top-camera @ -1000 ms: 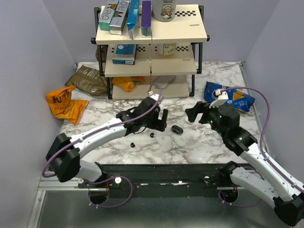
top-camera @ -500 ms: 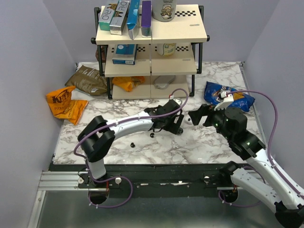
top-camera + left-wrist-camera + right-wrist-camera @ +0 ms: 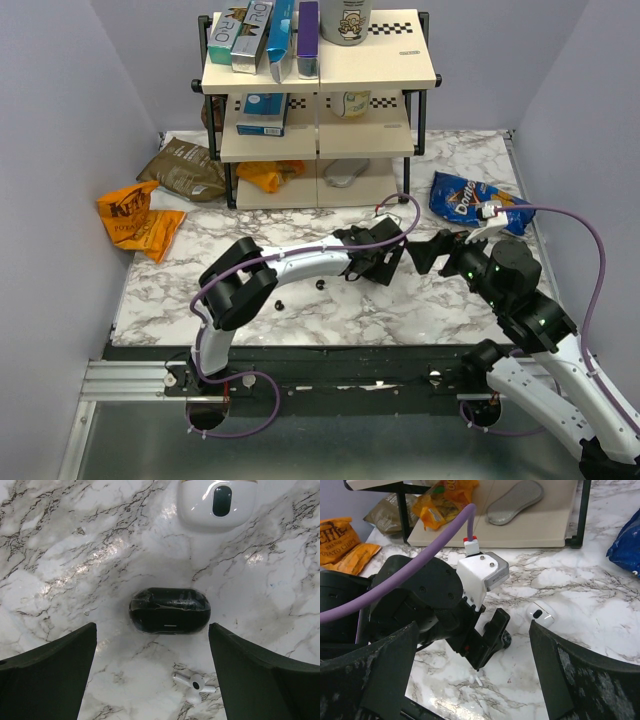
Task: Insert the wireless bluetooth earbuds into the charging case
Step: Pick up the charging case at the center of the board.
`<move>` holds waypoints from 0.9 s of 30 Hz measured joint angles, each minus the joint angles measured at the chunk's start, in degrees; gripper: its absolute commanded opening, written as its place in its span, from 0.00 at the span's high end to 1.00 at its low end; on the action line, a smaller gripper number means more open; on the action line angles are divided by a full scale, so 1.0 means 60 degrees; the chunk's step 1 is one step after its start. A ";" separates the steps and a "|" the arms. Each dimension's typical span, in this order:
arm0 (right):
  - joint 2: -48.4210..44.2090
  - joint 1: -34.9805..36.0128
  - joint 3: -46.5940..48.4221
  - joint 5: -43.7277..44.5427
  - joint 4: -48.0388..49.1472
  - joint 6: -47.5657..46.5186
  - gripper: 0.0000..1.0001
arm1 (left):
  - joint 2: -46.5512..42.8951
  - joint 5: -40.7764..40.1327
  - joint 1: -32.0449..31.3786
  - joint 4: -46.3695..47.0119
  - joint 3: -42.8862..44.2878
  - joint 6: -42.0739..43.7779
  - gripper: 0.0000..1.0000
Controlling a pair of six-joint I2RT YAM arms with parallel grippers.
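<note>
The charging case is a glossy black oval, closed, lying flat on the marble. My left gripper is open and hovers right over it, one finger on each side, not touching. In the top view the left gripper hides the case. A sliver of the case shows behind the left gripper in the right wrist view. Two tiny black earbuds lie on the marble left of the left gripper. My right gripper is open and empty, just right of the left gripper, facing it.
A white earbud case lies just beyond the black case, and also shows in the right wrist view. Loose white stemmed earbuds lie near it. A shelf rack stands behind. A blue chip bag lies right, orange and brown bags left.
</note>
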 measured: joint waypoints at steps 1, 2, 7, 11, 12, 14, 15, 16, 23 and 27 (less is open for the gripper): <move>-0.0004 0.0000 0.0000 -0.0004 -0.0011 0.0000 0.00 | 0.0018 -0.0018 -0.0018 -0.0007 0.0000 -0.0044 0.01; -0.0004 0.0000 -0.0004 -0.0004 -0.0011 0.0000 0.00 | 0.0033 -0.0029 -0.0029 -0.0007 0.0000 -0.0076 0.01; -0.0055 0.0000 0.0000 -0.0044 -0.0051 0.0000 0.00 | 0.0277 -0.0058 -0.0033 -0.0004 0.0066 -0.0157 0.01; -0.0153 0.0000 0.0000 -0.0076 -0.0138 0.0000 0.00 | 0.0565 -0.0058 -0.0051 0.0000 0.0233 -0.0175 0.01; -0.0182 0.0000 0.0000 -0.0080 -0.0164 0.0000 0.00 | 0.0634 -0.0058 -0.0051 -0.0015 0.0273 -0.0171 0.01; -0.0229 0.0000 0.0000 -0.0076 -0.0219 0.0004 0.00 | 0.0732 -0.0058 -0.0051 -0.0036 0.0339 -0.0142 0.01; -0.0240 0.0000 0.0000 -0.0076 -0.0259 0.0000 0.00 | 0.0758 -0.0058 -0.0051 -0.0033 0.0346 -0.0131 0.01; -0.0259 0.0000 0.0000 -0.0076 -0.0299 0.0000 0.00 | 0.0772 -0.0058 -0.0051 -0.0044 0.0350 -0.0109 0.01; -0.0295 0.0000 0.0000 -0.0076 -0.0488 0.0007 0.00 | 0.0838 -0.0080 -0.0106 -0.0080 0.0350 -0.0084 0.01; -0.0302 0.0000 0.0000 -0.0076 -0.0521 0.0007 0.00 | 0.0838 -0.0168 -0.0175 -0.0164 0.0361 -0.0350 0.01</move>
